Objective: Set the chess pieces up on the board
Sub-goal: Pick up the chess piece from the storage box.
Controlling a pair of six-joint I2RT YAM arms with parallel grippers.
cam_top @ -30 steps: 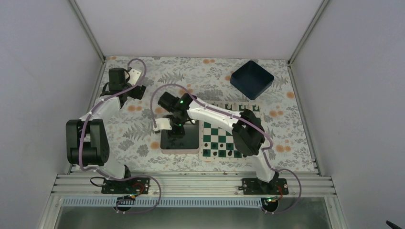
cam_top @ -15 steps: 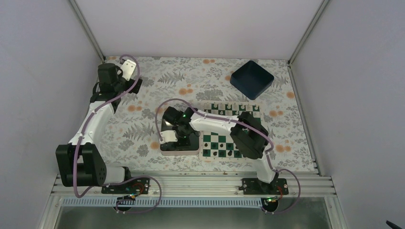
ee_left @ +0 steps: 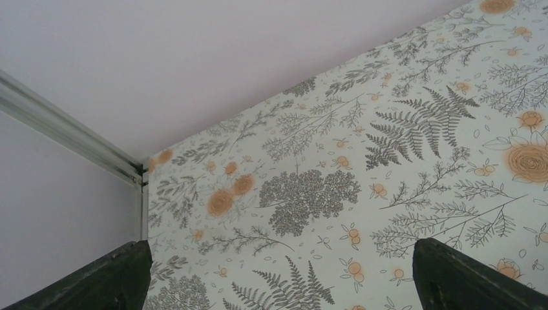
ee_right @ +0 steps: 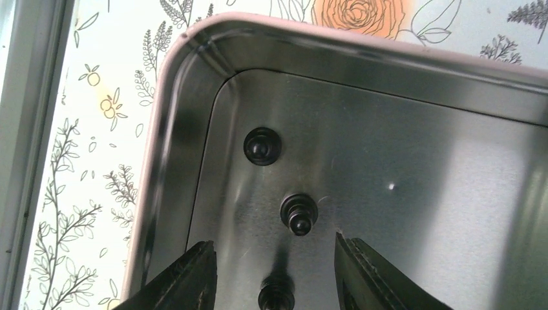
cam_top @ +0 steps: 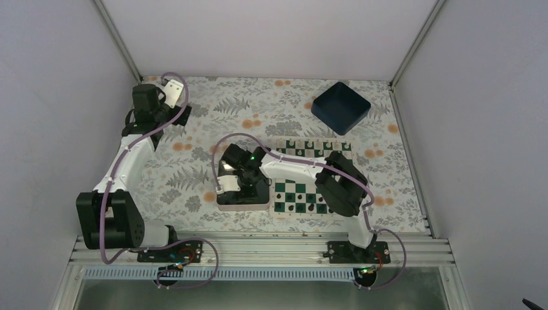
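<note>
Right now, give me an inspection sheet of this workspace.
Surface: floral table cover.
Job's things: board right of the tin; three black chess pieces in the tin, more on the board's near row.
Clutter: dark blue bin, far right.
Grippers: left gripper open, empty, far left; right gripper open inside the tin, one piece between its fingers.
Cables: purple cables along both arms.
Surroundings: pale walls, metal frame.
</note>
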